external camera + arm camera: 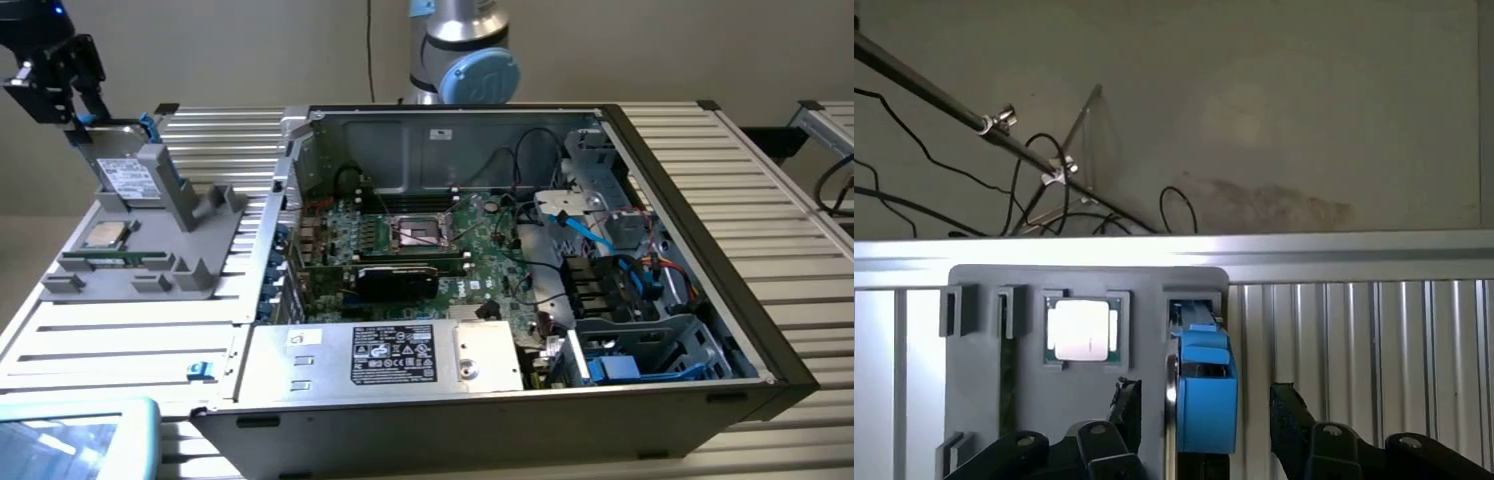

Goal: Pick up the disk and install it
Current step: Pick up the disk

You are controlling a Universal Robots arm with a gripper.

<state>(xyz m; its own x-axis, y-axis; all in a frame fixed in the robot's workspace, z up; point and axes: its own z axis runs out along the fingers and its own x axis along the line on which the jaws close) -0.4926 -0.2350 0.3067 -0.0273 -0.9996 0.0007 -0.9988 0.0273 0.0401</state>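
The disk (127,178) stands on edge in a slot of the grey holder (160,272) at the exterior view's left, its white label facing out and its blue carrier frame on top. My gripper (83,100) hangs just above its upper end. In the wrist view the blue frame edge of the disk (1206,375) runs between my two black fingers (1126,405), with a gap on each side. The gripper (1204,420) is open and straddles the disk without touching it.
A square silver CPU chip (1082,330) lies in the holder (984,400) beside the disk. The open computer case (694,230) takes up the middle of the slatted table, with the motherboard (414,235), a silver power supply box (387,355) and a drive cage (641,350).
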